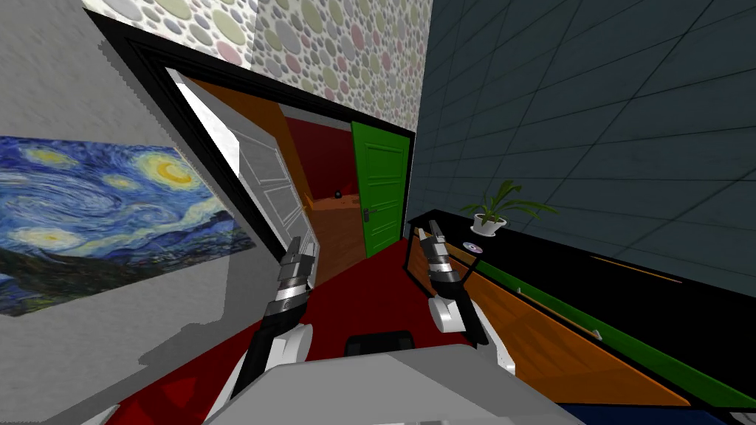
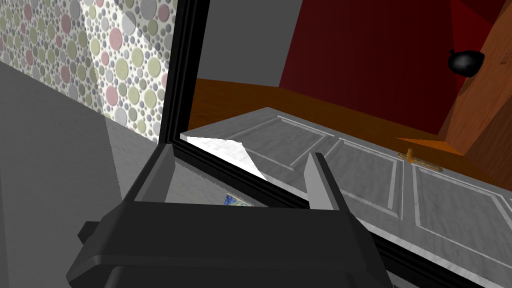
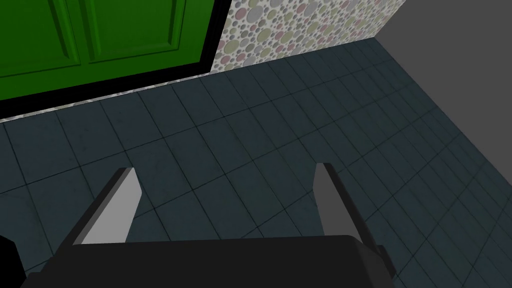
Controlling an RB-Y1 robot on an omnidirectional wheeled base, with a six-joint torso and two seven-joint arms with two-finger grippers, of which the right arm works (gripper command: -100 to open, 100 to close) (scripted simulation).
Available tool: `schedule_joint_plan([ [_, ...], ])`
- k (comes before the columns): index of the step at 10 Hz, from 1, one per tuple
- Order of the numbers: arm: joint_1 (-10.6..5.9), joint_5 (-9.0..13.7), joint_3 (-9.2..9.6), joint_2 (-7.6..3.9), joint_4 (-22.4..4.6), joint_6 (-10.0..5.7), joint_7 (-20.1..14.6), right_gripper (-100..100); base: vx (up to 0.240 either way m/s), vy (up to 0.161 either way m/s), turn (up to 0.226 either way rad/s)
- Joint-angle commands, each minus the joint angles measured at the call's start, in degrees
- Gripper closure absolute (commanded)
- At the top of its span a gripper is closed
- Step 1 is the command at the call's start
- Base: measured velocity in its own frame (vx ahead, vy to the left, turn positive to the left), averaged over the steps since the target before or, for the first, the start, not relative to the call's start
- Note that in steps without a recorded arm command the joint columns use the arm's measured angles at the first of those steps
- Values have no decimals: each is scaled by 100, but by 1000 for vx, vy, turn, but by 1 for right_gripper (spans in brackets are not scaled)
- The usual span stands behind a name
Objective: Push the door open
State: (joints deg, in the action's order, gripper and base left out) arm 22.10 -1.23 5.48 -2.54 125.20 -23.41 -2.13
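A light grey panelled door point(image 1: 275, 184) stands swung inward in a black frame point(image 1: 148, 66), at my front left. Through the gap I see an orange wall and dark red walls. My left gripper point(image 1: 300, 249) is raised at the doorway's near side, close to the door's hinged edge. In the left wrist view that gripper point(image 2: 240, 175) is open, and the black frame point(image 2: 186, 75) runs across between its fingers point(image 2: 320, 182). The door point(image 2: 350, 165) and its brass handle point(image 2: 411, 156) lie just beyond, untouched. My right gripper point(image 1: 432, 235) is held up to the right, open point(image 3: 225, 195), facing a dark tiled wall.
A green door point(image 1: 380, 188) stands shut in the right part of the doorway. A long black sideboard point(image 1: 590, 295) runs along the right wall with a potted plant point(image 1: 492, 214) and a disc point(image 1: 472, 247) on it. A painting point(image 1: 96, 214) hangs on the left wall. A black round object point(image 2: 465, 61) lies inside the room.
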Motion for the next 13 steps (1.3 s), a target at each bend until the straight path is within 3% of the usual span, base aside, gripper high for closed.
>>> schedule_joint_plan([
  [1,-136,24,78,-63,-177,29,-56,-100,128,16,-51],
  [7,-603,58,599,-211,-911,75,-209,-100,142,4,-70],
  [13,-1239,106,1309,-346,-1913,137,-417,-100,176,11,-100],
])
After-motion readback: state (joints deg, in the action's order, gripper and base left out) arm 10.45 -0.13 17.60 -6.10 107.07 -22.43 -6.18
